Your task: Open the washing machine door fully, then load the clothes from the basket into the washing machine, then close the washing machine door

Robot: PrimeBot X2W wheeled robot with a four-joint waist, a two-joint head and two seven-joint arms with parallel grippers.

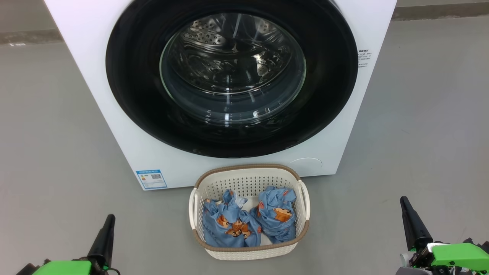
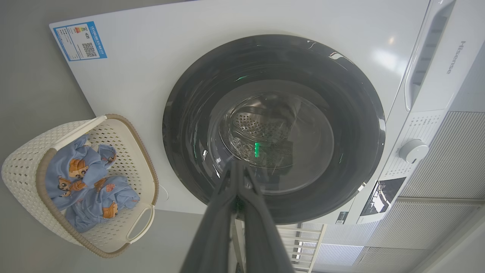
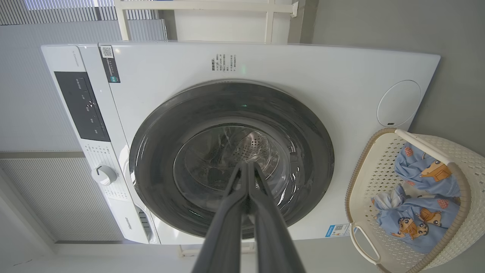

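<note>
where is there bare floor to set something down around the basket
Bare grey floor lies left of the basket, between the washing machine and the left tool; another patch lies right of it, up to the right tool. Crowded: the basket holding the clothes, and the narrow gap between it and the washing machine.

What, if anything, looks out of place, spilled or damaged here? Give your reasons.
Nothing stands out. The washing machine door sits shut and flush, the basket stands upright on the floor before it, and both clothes bundles lie inside, none spilled.
</note>
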